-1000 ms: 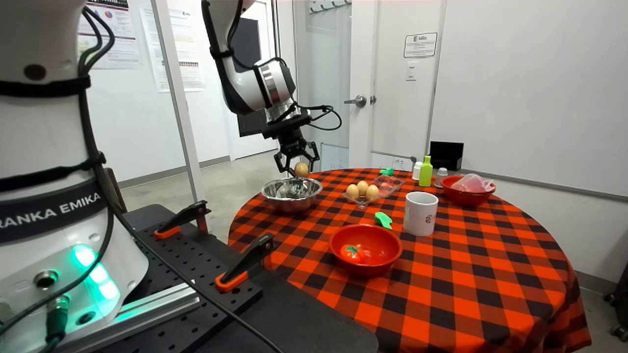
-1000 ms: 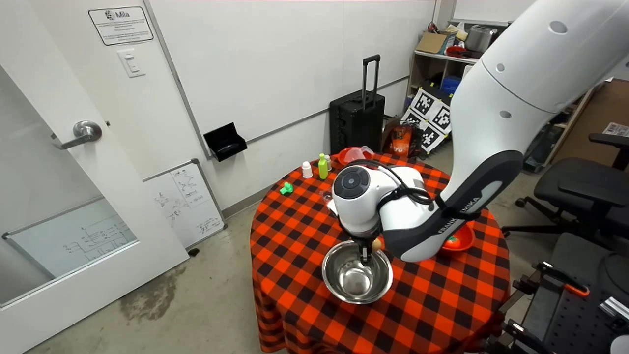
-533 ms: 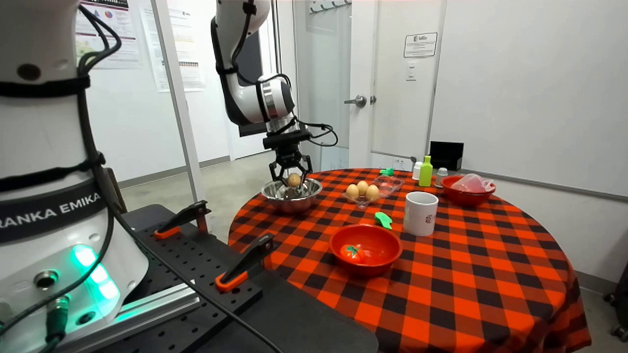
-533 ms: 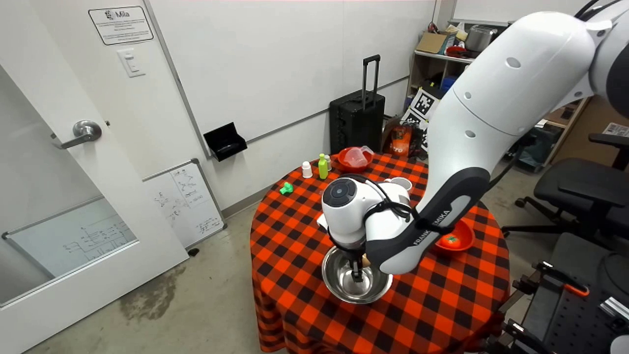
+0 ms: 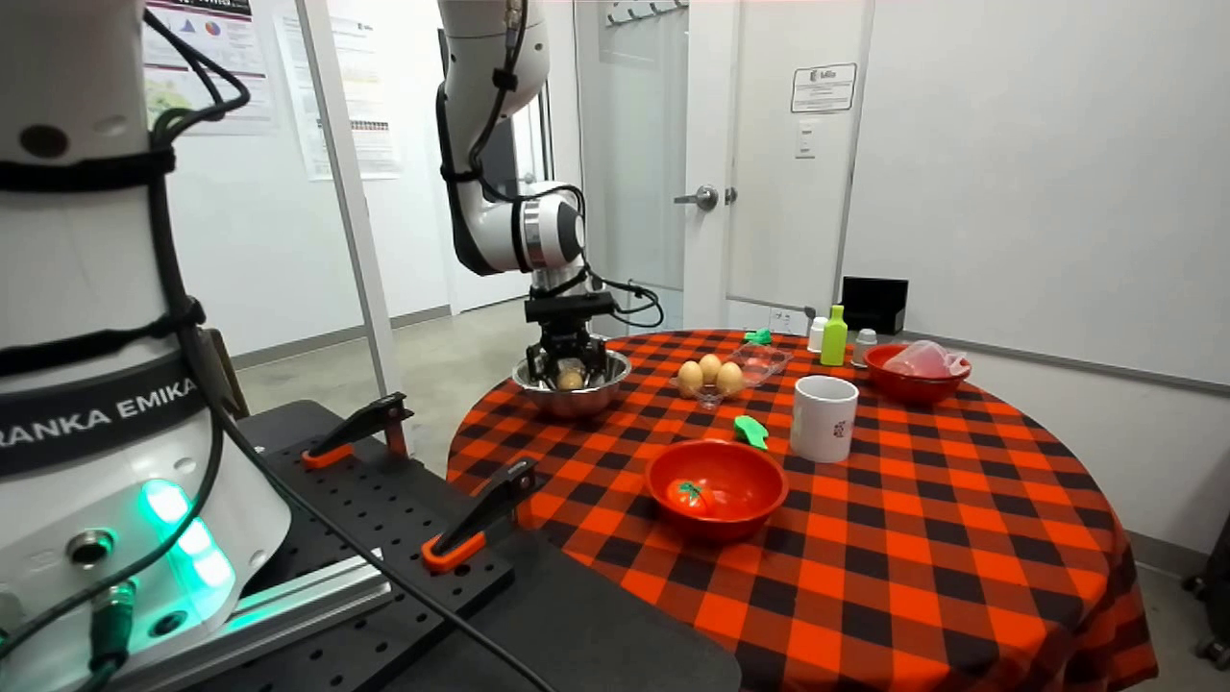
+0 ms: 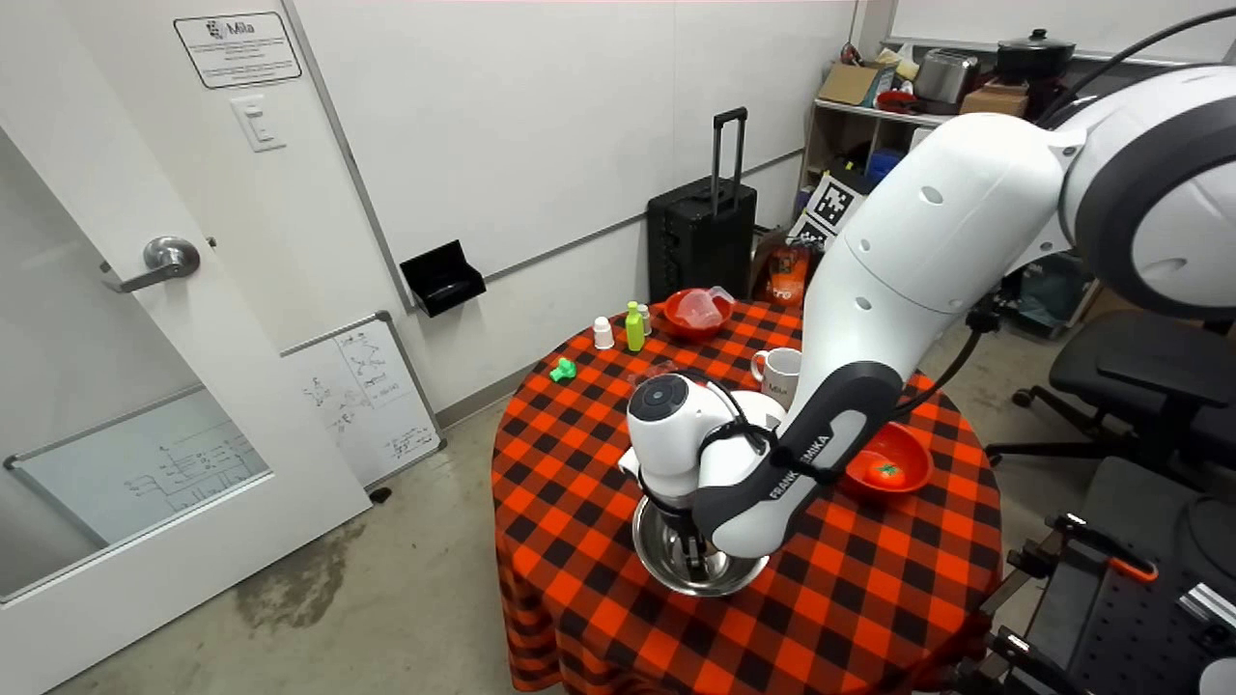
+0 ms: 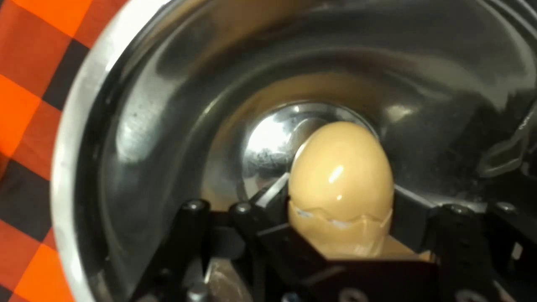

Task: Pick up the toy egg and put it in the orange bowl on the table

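Note:
The tan toy egg [image 7: 340,167] has a cracked lower shell and sits between my gripper's two black fingers, which touch its sides. My gripper [image 5: 574,373] is shut on it, low inside the shiny steel bowl [image 5: 577,404]. The egg also shows in an exterior view [image 5: 570,381]; in an exterior view the arm and gripper [image 6: 693,560] hide most of it. The bowl's floor shows below the egg in the wrist view. The orange bowl [image 5: 716,524] stands on the checked table [image 5: 913,538], nearer the robot base, with a toy tomato [image 5: 690,494] in it.
Three more eggs [image 5: 710,371] sit in a clear carton. A white mug [image 5: 824,423], green piece [image 5: 750,432], green bottle [image 5: 834,338] and white shakers [image 6: 603,334] stand on the table. Another red bowl [image 5: 913,384] holds a clear pink item. Black clamps [image 5: 490,505] edge the robot's bench.
My gripper has come down from above the steel bowl's rim into the bowl, carrying the egg with it. The bowls and other objects have not moved.

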